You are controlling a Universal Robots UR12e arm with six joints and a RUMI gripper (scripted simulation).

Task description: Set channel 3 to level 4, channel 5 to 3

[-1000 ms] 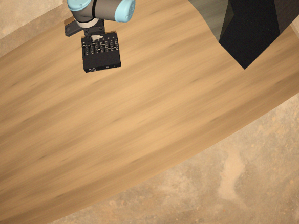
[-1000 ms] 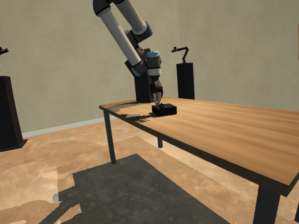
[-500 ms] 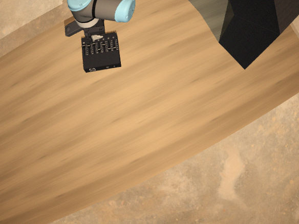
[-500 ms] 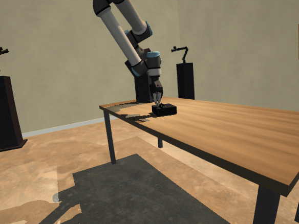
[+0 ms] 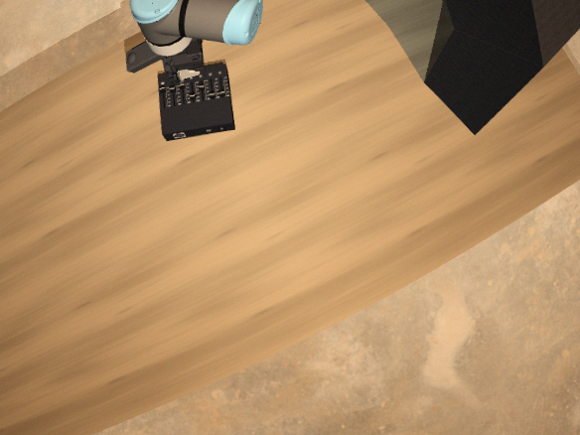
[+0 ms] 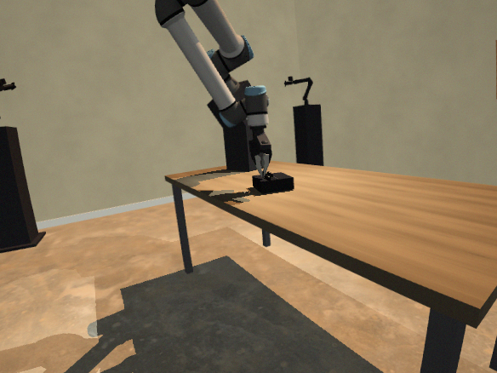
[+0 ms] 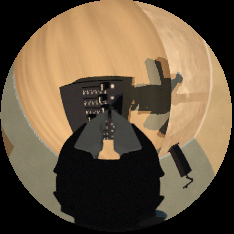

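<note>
The black lighting desk (image 5: 198,115) (image 6: 278,184) (image 7: 71,106) lies flat on the table. Its faders (image 5: 201,90) stand side by side in slots with pale scale marks, with caps at differing heights. The channel numbers and exact levels are too small to read. My gripper (image 5: 181,76) (image 6: 263,176) (image 7: 110,110) is shut with nothing between its fingers. It points down, with its tips at or just above the fader area, toward the left part of the desk in the top view. The fingers hide some of the faders in the wrist view; contact with a cap cannot be told.
The wooden table (image 5: 278,218) (image 6: 362,213) bears the desk close to one table edge. A large black block (image 5: 477,79) stands at the upper right in the top view. Black pedestals (image 6: 308,136) (image 6: 14,187) stand beyond the table in the exterior view. The arm's shadow falls beside the desk.
</note>
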